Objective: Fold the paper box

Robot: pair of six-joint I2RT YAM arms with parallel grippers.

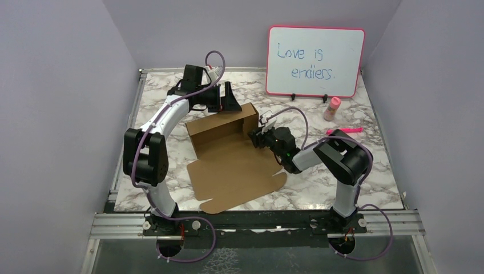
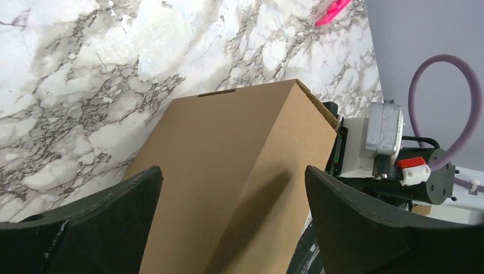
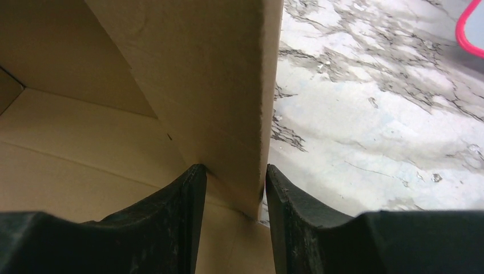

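One paper box (image 1: pixel 234 168), long axis left-right | left end effector (image 2: pixel 231 177) spread wide | right end effector (image 3: pixel 233 171) part open around wall

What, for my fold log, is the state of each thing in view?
paper box: partly folded, back and side walls raised, front panel flat.
left gripper: open, over the back wall.
right gripper: part open around the right side wall.
whiteboard: upright, written on.
pink bottle: upright.
pink marker: lying flat.

paper box (image 1: pixel 234 165) 1 | whiteboard (image 1: pixel 315 61) 1 | bottle (image 1: pixel 332 108) 1 | marker (image 1: pixel 345 131) 1
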